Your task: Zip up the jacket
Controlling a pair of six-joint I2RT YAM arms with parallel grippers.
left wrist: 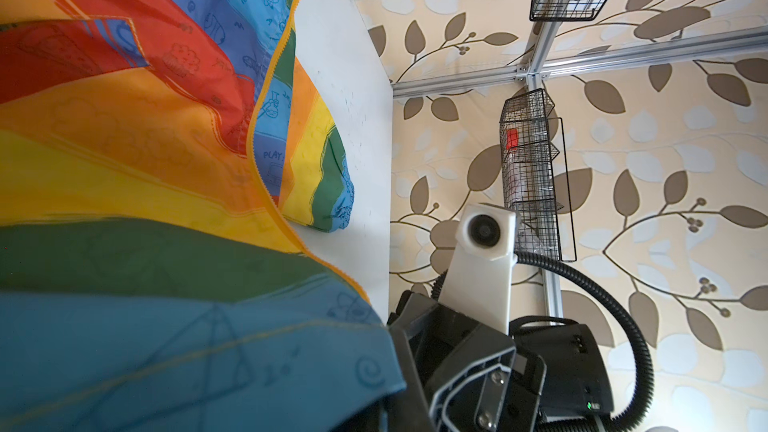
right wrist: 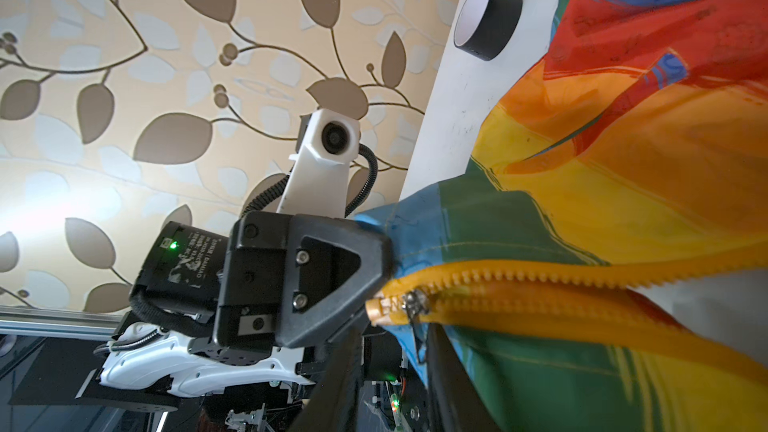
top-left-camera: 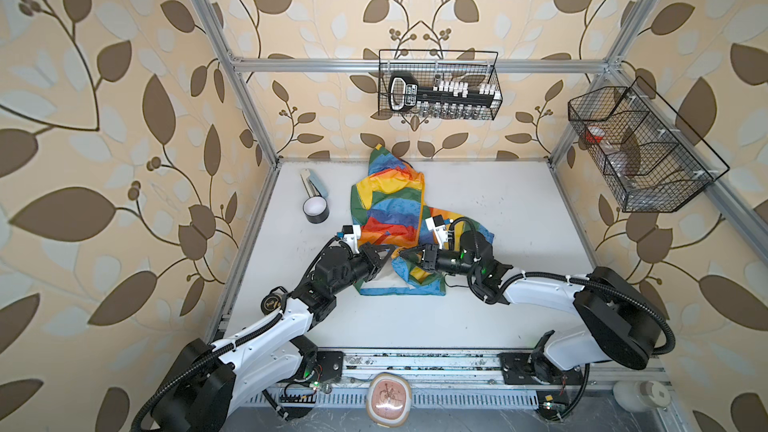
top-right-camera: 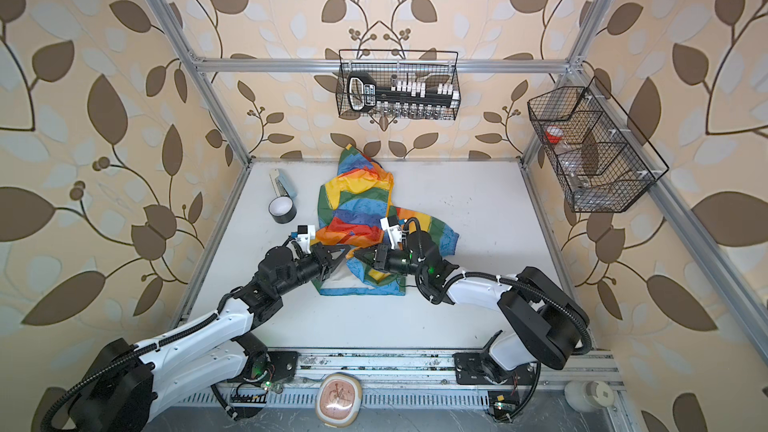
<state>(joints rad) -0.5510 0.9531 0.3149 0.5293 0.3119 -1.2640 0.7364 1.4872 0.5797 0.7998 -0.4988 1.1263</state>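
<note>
On the white table (top-left-camera: 498, 209), a crumpled rainbow jacket (top-left-camera: 390, 209) lies mid-scene, barely zipped; the left gripper (top-left-camera: 388, 254) pinches its near blue hem tight, and the right gripper (top-left-camera: 402, 256) stands slightly parted around the bottom-seated slider (right wrist: 412, 302).

So both arms are stretched in low toward the middle, grippers pointing at each other nearly tip to tip; left arm (top-left-camera: 266, 338) comes in from the left, right arm (top-left-camera: 540, 290) bends in from the right; left gripper (top-left-camera: 388, 253) is clamped tight on a corner of the jacket (top-left-camera: 386, 205); right gripper (right wrist: 397, 326) has its jaws a bit apart; wrists look roughly level.
</note>
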